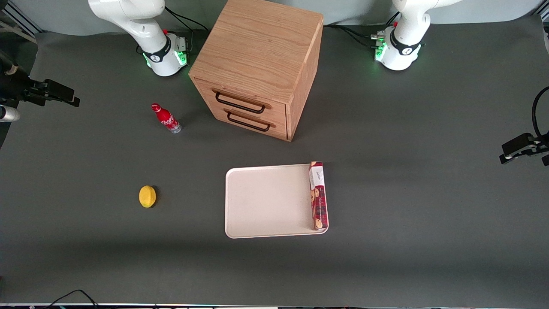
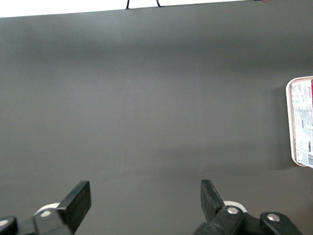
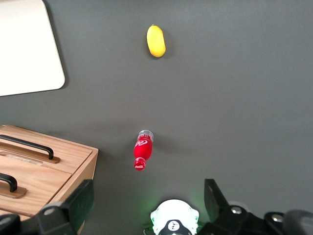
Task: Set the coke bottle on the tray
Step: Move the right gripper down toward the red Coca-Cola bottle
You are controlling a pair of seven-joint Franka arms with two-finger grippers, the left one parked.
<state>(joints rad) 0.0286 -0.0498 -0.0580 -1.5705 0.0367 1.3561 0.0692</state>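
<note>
The coke bottle [image 1: 166, 118] with red cap and red label stands upright on the dark table, beside the wooden cabinet, toward the working arm's end. It also shows in the right wrist view [image 3: 142, 150]. The cream-white tray [image 1: 266, 201] lies flat, nearer the front camera than the cabinet; one corner of it shows in the right wrist view [image 3: 24, 49]. My right gripper [image 1: 70, 98] hangs high over the working arm's end of the table, well apart from the bottle. In the wrist view the gripper [image 3: 146, 199] is open wide and empty.
A wooden two-drawer cabinet [image 1: 257, 64] stands at the back middle, also in the wrist view [image 3: 39, 171]. A long red cookie box [image 1: 318, 195] lies along one edge of the tray. A yellow lemon [image 1: 147, 196] lies nearer the front camera than the bottle, also seen from the wrist [image 3: 156, 41].
</note>
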